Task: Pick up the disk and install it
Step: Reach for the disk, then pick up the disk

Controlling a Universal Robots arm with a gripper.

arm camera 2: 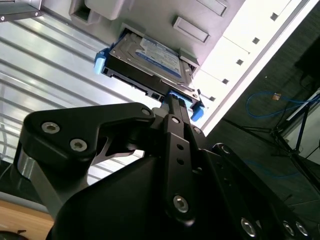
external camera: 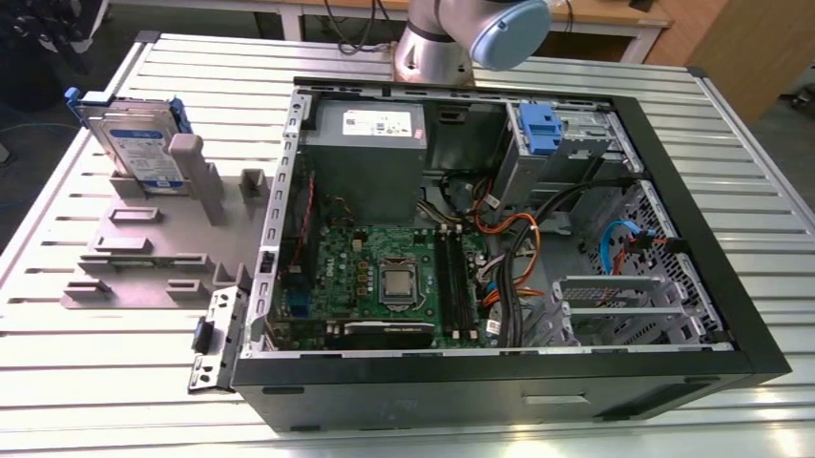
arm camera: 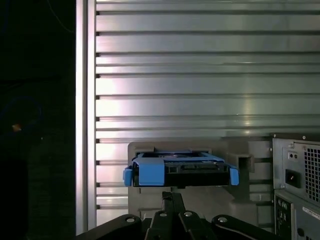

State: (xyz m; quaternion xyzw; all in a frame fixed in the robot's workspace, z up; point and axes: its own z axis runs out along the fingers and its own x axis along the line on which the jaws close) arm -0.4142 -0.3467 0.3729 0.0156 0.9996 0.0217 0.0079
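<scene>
The disk [external camera: 134, 143] stands on edge in a slot of a grey holder [external camera: 140, 258], at the exterior view's left, beside the open computer case. It is silver with a white-and-blue label and a blue carrier frame. In both wrist views the disk [arm camera 2: 150, 57] [arm camera: 180, 170] lies just ahead of my gripper [arm camera: 172, 196] [arm camera 2: 171, 102]. The black fingers are together and hold nothing, a short gap short of the disk's blue-framed edge. Part of my arm [external camera: 471, 38] shows behind the case.
The open computer case [external camera: 510, 386] lies on the slatted metal table [external camera: 114, 382], with the motherboard, cables and a grey power-supply box [external camera: 369, 134] inside. A metal drive bay with a blue latch [external camera: 541, 129] sits at its far corner. The table edge [arm camera: 85, 125] runs close beside the holder.
</scene>
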